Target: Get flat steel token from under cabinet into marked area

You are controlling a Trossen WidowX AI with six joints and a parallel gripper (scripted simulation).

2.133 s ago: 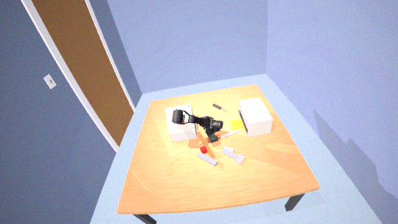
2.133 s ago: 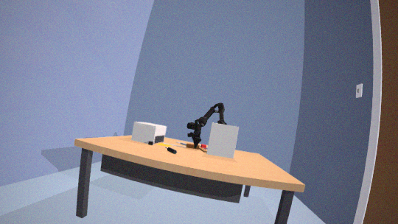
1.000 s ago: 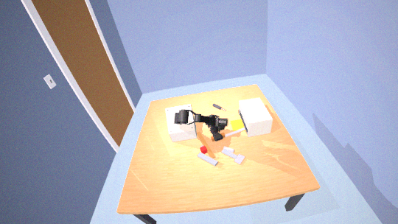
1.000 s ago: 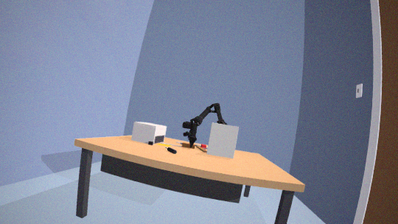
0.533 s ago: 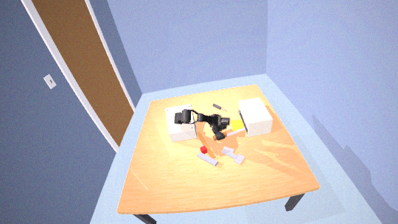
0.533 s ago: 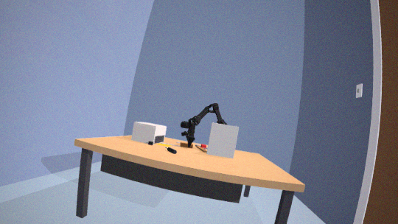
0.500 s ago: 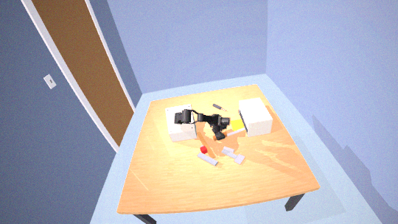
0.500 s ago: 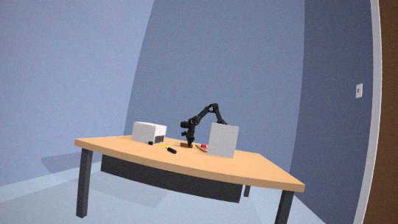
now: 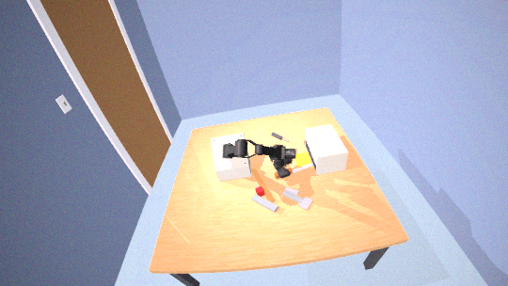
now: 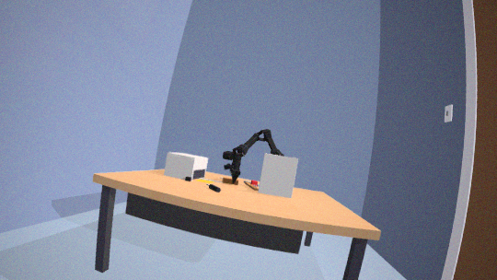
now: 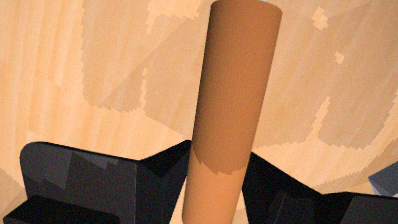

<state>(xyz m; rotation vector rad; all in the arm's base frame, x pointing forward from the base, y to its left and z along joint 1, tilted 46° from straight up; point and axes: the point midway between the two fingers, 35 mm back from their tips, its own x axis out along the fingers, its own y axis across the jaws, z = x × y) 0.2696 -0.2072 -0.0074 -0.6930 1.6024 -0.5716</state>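
Observation:
My gripper is shut on an orange-brown round handle, low over the table. In the top view a pale flat shaft runs from the handle to the lower front of the white cabinet; whether its tip is under the cabinet cannot be told. The handle's far end reaches the top of the wrist view, where the shaft is almost wholly hidden. The yellow marked area lies before the cabinet, beside the shaft. The token cannot be made out.
A white box stands by the arm's base. A dark-handled tool lies behind the marked area. A red block, a grey bar and a pale T-shaped piece lie on the table's near side.

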